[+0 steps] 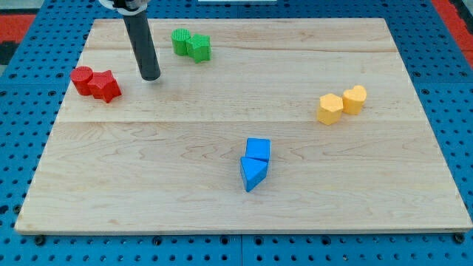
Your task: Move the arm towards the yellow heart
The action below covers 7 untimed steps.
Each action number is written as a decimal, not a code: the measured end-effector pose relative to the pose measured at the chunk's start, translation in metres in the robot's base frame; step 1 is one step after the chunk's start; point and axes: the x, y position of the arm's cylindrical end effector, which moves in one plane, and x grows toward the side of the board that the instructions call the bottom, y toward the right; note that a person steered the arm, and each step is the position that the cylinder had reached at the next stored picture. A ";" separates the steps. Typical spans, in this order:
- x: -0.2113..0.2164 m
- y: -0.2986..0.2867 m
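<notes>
At the view's upper left, near the 10 o'clock region of the wooden board (222, 214), my tip (150, 77) rests on the board surface, with the dark rod (140, 41) rising from it toward the view's top edge. The arm carries no claw, only this rod, so no released, clenched or grasping state applies. The red cylinder (81, 78) and the red star-shaped block (105, 86) sit touching each other just beside my tip at its 9 o'clock, the star being the nearer of the two; a narrow gap separates it from the tip. The green cylinder-like block (180, 41) and the second green block (198, 48), which is star-shaped, touch each other near my tip at its 1 o'clock. The yellow heart (355, 99) lies well apart from my tip, at roughly its 3 o'clock, on the board's right side at about the board's 2 o'clock region. The yellow hexagon-like block (330, 108) touches the heart on its 8 o'clock side, between the heart and my tip. The blue cube (258, 149) and the blue triangular block (252, 174) sit edge to edge near the board's centre, at about the 5 o'clock direction from my tip. The board rests on a blue perforated base (22, 140).
</notes>
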 end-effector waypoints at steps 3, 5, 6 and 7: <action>-0.001 0.000; -0.002 0.015; -0.005 0.044; -0.011 0.100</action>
